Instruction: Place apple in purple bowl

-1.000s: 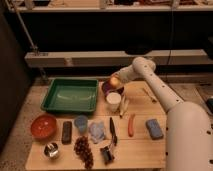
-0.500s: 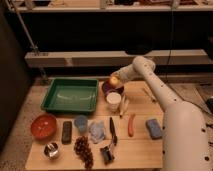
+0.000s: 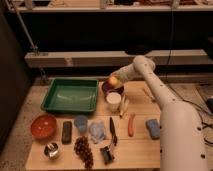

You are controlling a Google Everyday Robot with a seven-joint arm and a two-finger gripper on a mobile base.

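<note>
The apple [image 3: 114,80], small and yellow-orange with a red blush, is at the tip of my opening gripper [image 3: 115,80], at the left part of the dark purple bowl [image 3: 113,89]. The bowl sits on the wooden table right of the green tray and behind a white cup. My white arm [image 3: 150,82] reaches in from the right over the table's far side. The gripper partly hides the bowl's rim.
A green tray [image 3: 71,95] lies left of the bowl. A white cup [image 3: 114,102], carrot [image 3: 131,125], blue sponge [image 3: 153,128], knife [image 3: 112,131], blue cup [image 3: 81,123], red bowl [image 3: 43,125], metal bowl [image 3: 51,150] and grapes [image 3: 83,148] lie in front.
The apple and gripper have stayed almost in place at the bowl's left part, and the gripper has begun to open.
</note>
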